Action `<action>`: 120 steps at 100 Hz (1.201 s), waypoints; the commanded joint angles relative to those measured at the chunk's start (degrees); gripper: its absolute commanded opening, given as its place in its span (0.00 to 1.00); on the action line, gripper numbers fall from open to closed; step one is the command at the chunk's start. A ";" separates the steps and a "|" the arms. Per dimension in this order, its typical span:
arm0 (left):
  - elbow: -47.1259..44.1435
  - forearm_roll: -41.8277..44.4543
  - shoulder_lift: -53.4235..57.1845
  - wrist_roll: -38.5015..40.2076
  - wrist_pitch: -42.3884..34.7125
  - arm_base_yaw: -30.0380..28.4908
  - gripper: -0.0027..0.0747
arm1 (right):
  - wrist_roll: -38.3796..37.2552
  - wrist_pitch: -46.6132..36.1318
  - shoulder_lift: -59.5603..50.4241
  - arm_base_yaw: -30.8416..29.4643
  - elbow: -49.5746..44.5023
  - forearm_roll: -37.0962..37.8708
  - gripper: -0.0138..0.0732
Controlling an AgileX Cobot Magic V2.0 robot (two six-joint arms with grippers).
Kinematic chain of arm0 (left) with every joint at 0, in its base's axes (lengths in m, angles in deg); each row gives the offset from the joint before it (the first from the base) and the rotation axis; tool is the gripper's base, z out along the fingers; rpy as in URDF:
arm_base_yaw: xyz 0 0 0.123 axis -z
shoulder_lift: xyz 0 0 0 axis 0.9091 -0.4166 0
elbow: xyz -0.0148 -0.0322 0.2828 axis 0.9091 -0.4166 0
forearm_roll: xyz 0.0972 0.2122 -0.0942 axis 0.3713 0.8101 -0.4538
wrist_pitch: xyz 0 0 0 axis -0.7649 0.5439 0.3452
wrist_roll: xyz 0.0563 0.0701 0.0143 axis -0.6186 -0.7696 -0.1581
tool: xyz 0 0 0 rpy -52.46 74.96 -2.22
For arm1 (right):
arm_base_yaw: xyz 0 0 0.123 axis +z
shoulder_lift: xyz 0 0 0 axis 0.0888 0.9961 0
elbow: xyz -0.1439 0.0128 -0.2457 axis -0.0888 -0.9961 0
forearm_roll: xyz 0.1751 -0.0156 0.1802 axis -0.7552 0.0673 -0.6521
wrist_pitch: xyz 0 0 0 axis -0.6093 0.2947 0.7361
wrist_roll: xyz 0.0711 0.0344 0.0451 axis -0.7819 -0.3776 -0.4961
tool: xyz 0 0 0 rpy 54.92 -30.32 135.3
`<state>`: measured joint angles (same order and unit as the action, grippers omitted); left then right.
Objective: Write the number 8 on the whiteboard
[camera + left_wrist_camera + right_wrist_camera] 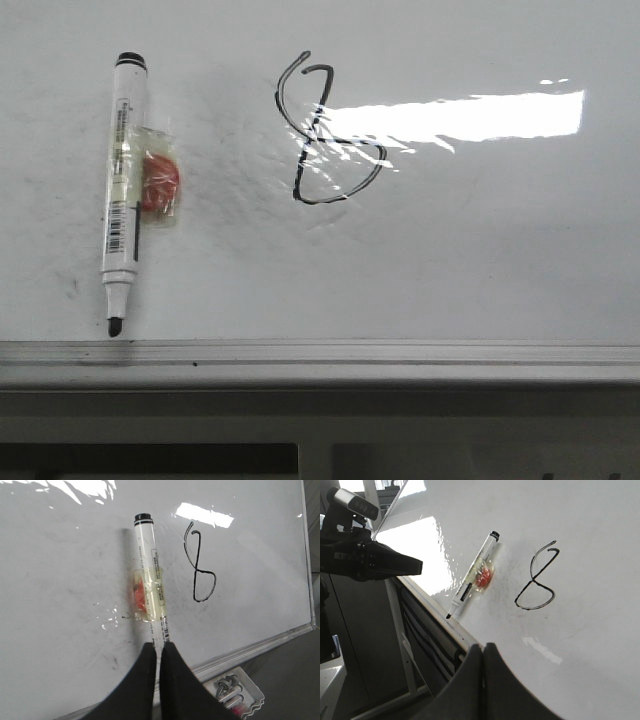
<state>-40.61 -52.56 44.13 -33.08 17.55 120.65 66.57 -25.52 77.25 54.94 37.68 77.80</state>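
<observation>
The number 8 (306,140) is drawn in thin black line on the whiteboard (480,260), partly under glare. It also shows in the left wrist view (196,571) and the right wrist view (534,584). A white marker (125,170) with a black tip lies flat on the board left of the 8, tip toward the rail. My left gripper (159,646) is shut with only a slit between its fingers, empty, above the board's edge in line with the marker (149,565). My right gripper (483,647) is shut and empty. Neither gripper shows in the front view.
A red piece (160,182) is taped to the marker's side. A grey metal rail (320,352) runs along the board's near edge. A small tray with screws (235,690) lies beyond the rail. The left arm (370,562) hangs off the board's edge.
</observation>
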 commanded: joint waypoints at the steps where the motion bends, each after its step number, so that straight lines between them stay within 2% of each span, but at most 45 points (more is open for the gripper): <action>1: 1.26 0.92 0.30 0.05 -3.54 0.00 0.01 | 0.50 -3.88 -1.89 -0.03 0.80 0.71 0.09; 70: 1.26 0.72 0.11 0.05 -3.65 0.00 0.01 | 0.50 -3.55 -2.31 -0.03 0.80 0.71 0.09; 86: -1.43 0.72 1.89 0.05 -3.78 -0.25 0.01 | 0.50 -3.55 -2.31 -0.03 0.80 0.71 0.09; 96: -4.54 0.72 7.05 0.05 -3.63 -1.44 0.01 | 0.50 -3.55 -2.31 -0.03 0.80 0.71 0.09; 105: -4.26 0.66 11.13 0.05 1.79 -3.58 0.01 | 0.50 -3.55 -2.31 -0.03 0.80 0.71 0.09; 120: -4.38 1.07 16.24 0.05 7.65 -10.91 0.01 | 0.50 -3.55 -2.31 -0.03 0.80 0.71 0.09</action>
<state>-42.70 -52.41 58.65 -33.22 25.42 113.43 66.67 -25.02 74.50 54.94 36.93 77.83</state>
